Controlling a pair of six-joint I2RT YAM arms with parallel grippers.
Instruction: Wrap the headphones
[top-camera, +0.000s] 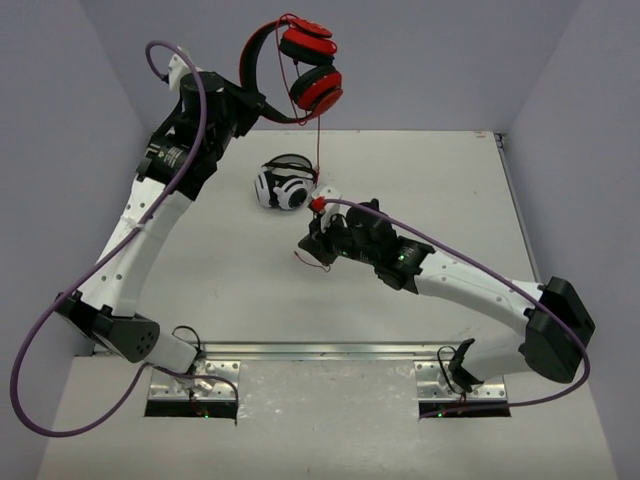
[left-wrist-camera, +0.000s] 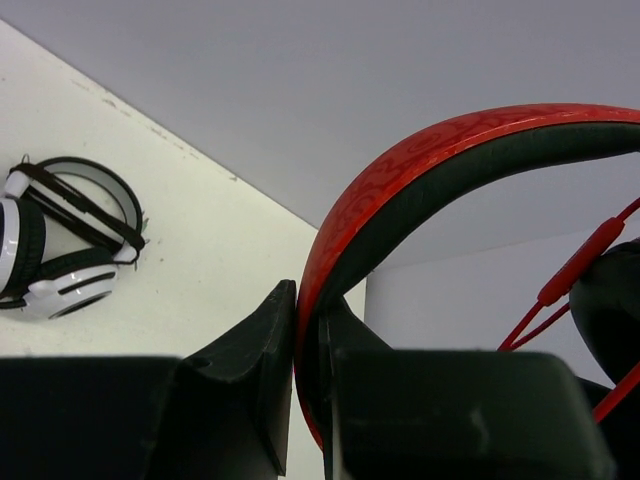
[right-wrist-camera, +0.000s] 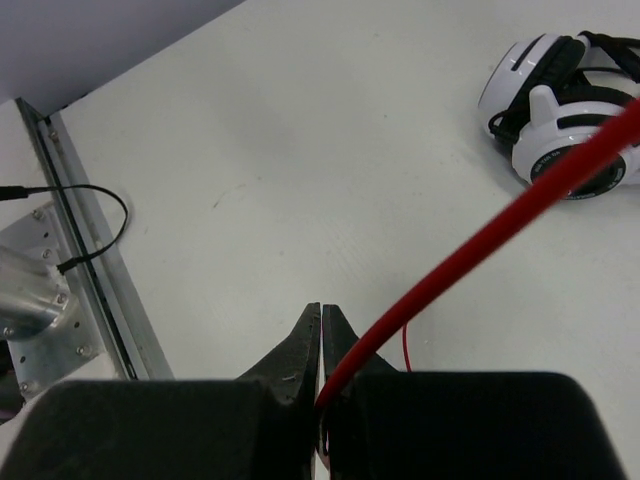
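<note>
The wrapping step is in hand. The left gripper (left-wrist-camera: 308, 350) is clamped on the red-and-black headband (left-wrist-camera: 450, 150), fingers on either side of it, and holds the headphones (top-camera: 318, 88) in the air at the far side of the scene, left of centre, with the ear cups (top-camera: 306, 45) hanging to the right of the grip. From them the thin red cord (top-camera: 319, 150) drops almost straight down to the right gripper (right-wrist-camera: 322, 345), which is pinched shut on it well above the table (top-camera: 430, 190), near the middle. A short tail (right-wrist-camera: 405, 345) trails loose below the fingers. The cord between the two grippers looks taut. A few red strands already seem to lie around the cups, though how many turns there are cannot be told. The white-and-black headphones (top-camera: 283, 186) lie on the table beyond the right gripper and take no part. The next move, as I judge it, calls for the right gripper to carry the cord up and around the cups or band for another loop, without letting the line go slack, while the left holds the headband steady. The sweep should also pass clear of the white pair, and little free cord appears to be left.
</note>
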